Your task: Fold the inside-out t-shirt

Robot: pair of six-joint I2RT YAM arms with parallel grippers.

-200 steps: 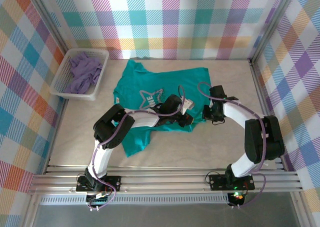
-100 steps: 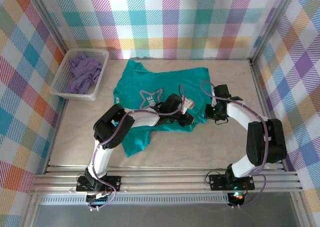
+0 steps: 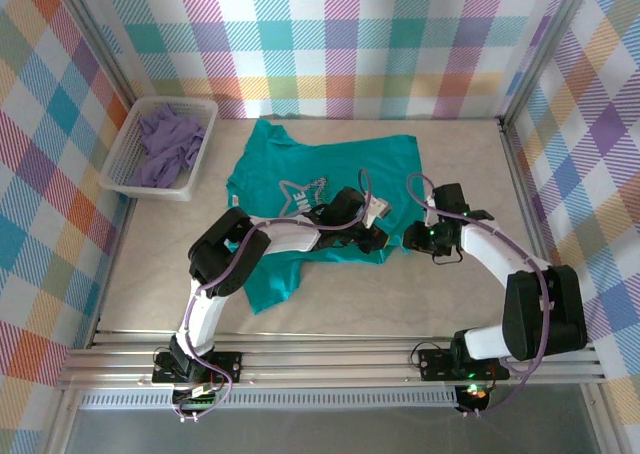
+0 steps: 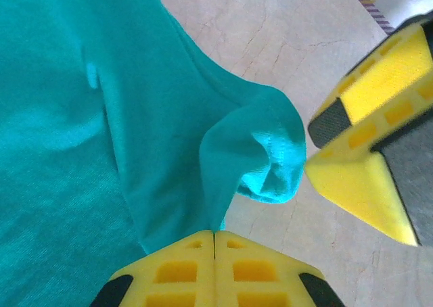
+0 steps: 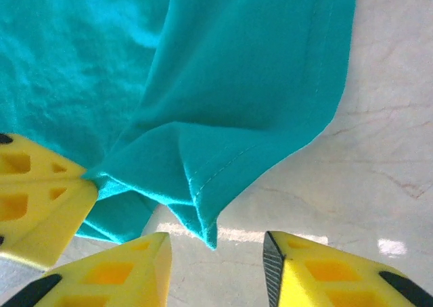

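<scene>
The teal-green t-shirt (image 3: pixel 330 169) lies spread on the table, its pale printed graphic (image 3: pixel 300 192) facing up. My left gripper (image 3: pixel 378 237) reaches across the shirt to its right hem and is shut on a raised fold of teal cloth (image 4: pixel 214 234). A bunched hem corner (image 4: pixel 270 165) hangs just past its tips. My right gripper (image 3: pixel 410 239) sits close beside it, open (image 5: pixel 216 249), with a pointed hem corner (image 5: pixel 206 229) just ahead of the gap. The right fingers (image 4: pixel 358 97) show in the left wrist view, the left fingers (image 5: pixel 34 205) in the right wrist view.
A white basket (image 3: pixel 128 159) holding a lavender-purple garment (image 3: pixel 168 144) stands at the back left. Plaid walls close in the table on three sides. Bare tabletop (image 3: pixel 470 164) lies right of the shirt and along the near edge.
My right gripper has moved slightly nearer, closing in on the shirt's right hem corner beside the left gripper. The left arm and its hold on the cloth have stayed put.
</scene>
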